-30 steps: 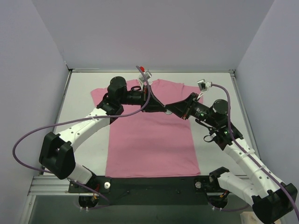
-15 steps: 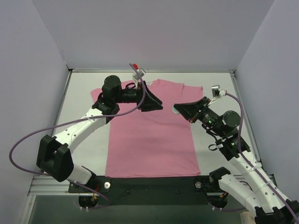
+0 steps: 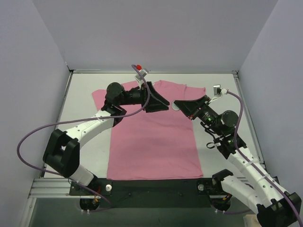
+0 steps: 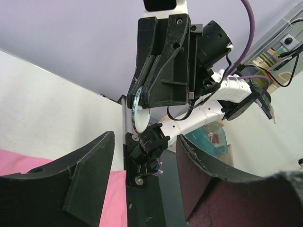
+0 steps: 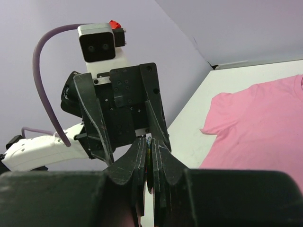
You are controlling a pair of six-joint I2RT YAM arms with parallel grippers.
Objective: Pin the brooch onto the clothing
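The clothing, a pink T-shirt (image 3: pixel 151 142), lies flat on the white table, neckline at the far side; it also shows as the pink cloth (image 5: pixel 255 118) and the pink strip (image 4: pixel 116 208). My right gripper (image 3: pixel 180 105) hovers over the shirt's upper right chest, shut on the brooch (image 3: pixel 175 105). The brooch (image 4: pixel 140 113) shows a pale face with a bluish rim. Seen edge-on, this thin disc (image 5: pixel 149 163) sits between the right gripper's (image 5: pixel 150 142) tips. My left gripper (image 3: pixel 160 101) faces it from the left, a short gap away. The left gripper (image 4: pixel 147 142) is open and holds nothing.
Purple walls close in the table (image 3: pixel 85 94) on three sides, with a metal rail (image 3: pixel 151 72) along the far edge. The black base bar (image 3: pixel 151 185) runs along the near edge. A teal bin (image 4: pixel 210 139) stands beyond the right arm's base.
A second ago the two grippers met tip to tip over the chest. They have since parted: the left one opened, and the brooch stayed in the right one.
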